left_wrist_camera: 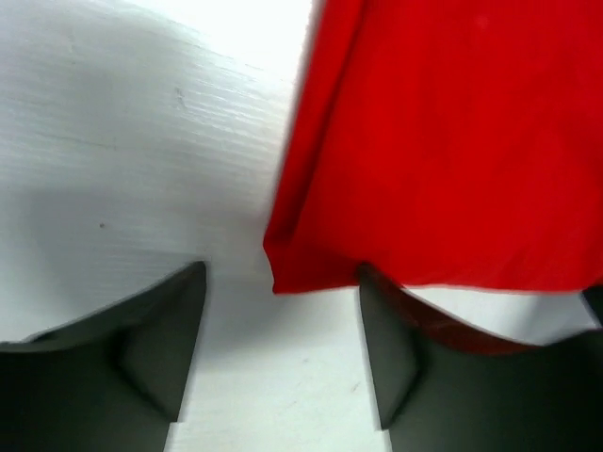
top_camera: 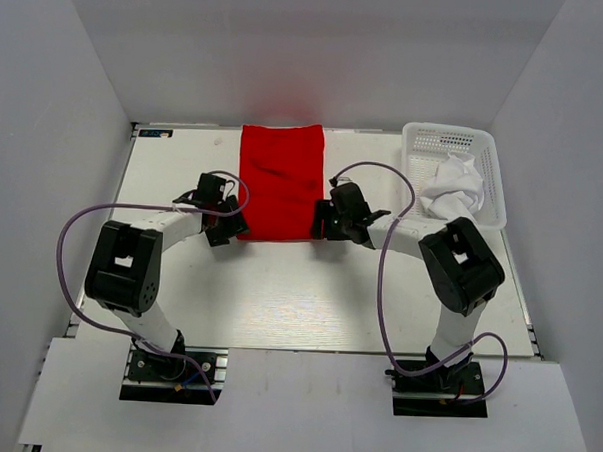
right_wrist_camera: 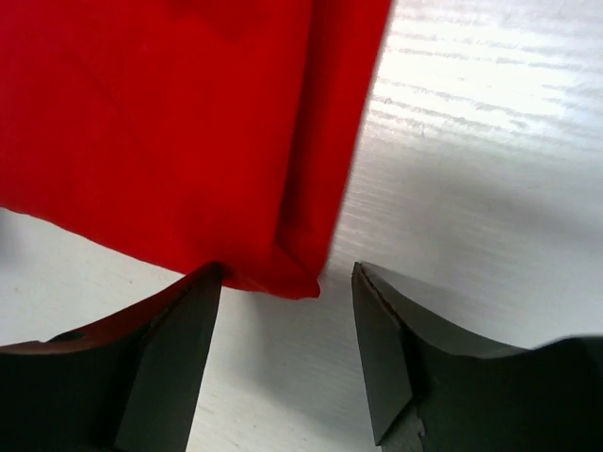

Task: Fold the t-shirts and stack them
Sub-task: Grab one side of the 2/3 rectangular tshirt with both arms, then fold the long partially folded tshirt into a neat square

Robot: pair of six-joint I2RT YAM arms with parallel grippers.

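The red t-shirt (top_camera: 278,182) lies folded into a long rectangle in the middle of the table. My left gripper (top_camera: 227,226) is open at its near left corner; in the left wrist view that corner (left_wrist_camera: 283,273) sits just ahead of my spread fingers (left_wrist_camera: 170,330). My right gripper (top_camera: 327,225) is open at the near right corner (right_wrist_camera: 297,278), which lies between my fingers (right_wrist_camera: 377,339). Neither holds cloth. The white t-shirt (top_camera: 453,188) lies crumpled in the basket.
A white plastic lattice basket (top_camera: 425,141) stands at the back right of the white table (top_camera: 308,296). Grey walls enclose the table on three sides. Purple cables loop beside both arms.
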